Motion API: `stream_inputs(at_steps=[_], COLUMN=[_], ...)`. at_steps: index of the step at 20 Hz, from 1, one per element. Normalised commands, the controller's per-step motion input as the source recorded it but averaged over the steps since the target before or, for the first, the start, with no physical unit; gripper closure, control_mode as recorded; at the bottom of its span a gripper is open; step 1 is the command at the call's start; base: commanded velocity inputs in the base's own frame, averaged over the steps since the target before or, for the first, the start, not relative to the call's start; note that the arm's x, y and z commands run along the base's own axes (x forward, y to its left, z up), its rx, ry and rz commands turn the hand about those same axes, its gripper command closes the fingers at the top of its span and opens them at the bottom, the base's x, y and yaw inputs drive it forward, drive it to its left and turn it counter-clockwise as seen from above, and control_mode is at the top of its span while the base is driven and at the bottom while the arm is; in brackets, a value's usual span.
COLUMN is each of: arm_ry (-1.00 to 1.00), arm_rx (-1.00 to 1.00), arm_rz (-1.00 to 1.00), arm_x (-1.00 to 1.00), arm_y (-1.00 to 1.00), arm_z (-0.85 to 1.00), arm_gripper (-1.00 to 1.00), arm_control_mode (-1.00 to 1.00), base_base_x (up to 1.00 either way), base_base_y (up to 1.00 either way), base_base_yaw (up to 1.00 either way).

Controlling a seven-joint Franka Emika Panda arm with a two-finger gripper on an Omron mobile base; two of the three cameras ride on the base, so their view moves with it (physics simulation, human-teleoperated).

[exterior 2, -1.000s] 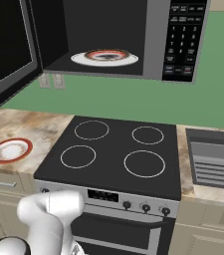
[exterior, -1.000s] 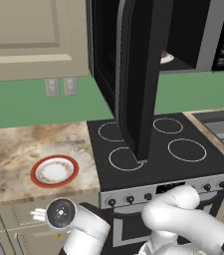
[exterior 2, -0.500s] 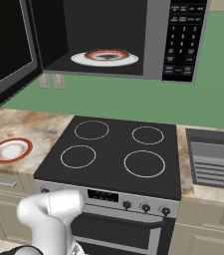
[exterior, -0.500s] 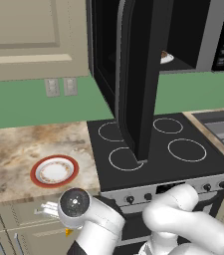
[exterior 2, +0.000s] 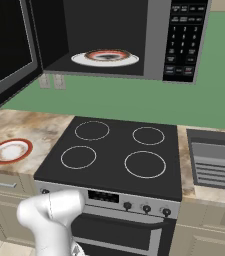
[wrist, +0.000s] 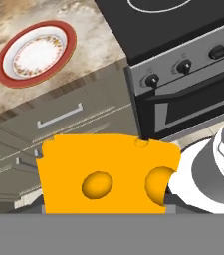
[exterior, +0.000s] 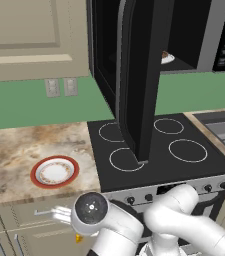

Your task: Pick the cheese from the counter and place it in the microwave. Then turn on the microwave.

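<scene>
Cheese held low, microwave door hanging open overhead

The gripper is clamped on the cheese wedge (wrist: 106, 180), down by the drawer fronts, off the counter (exterior: 14, 150). I reckon the lift towards the microwave (exterior 2: 149, 40) could clip the open door (exterior: 141, 75) or stove edge (wrist: 183, 60), knocking the wedge loose; its plate (exterior 2: 105, 57) leaves little room.
</scene>
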Motion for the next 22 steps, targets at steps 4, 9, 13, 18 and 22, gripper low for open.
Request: stream_inputs(at_steps=[4, 9, 13, 18, 22], arm_ry=[0.0, 0.0, 0.0, 0.0, 0.0], arm_rx=[0.0, 0.0, 0.0, 0.0, 0.0], arm_rz=[0.0, 0.0, 0.0, 0.01, 0.02], arm_x=[-0.29, -0.15, -0.12, -0.14, -0.14], arm_y=[-0.23, -0.25, -0.25, -0.27, -0.27], arm_z=[0.26, 0.28, 0.32, 0.31, 0.31], arm_gripper=[1.0, 1.0, 1.0, 1.0, 1.0], arm_control_mode=[-1.0, -1.0, -1.0, -1.0, -1.0], base_base_x=[0.0, 0.0, 0.0, 0.0, 0.0], base_base_y=[0.0, 0.0, 0.0, 0.0, 0.0], base_base_yaw=[0.0, 0.0, 0.0, 0.0, 0.0])
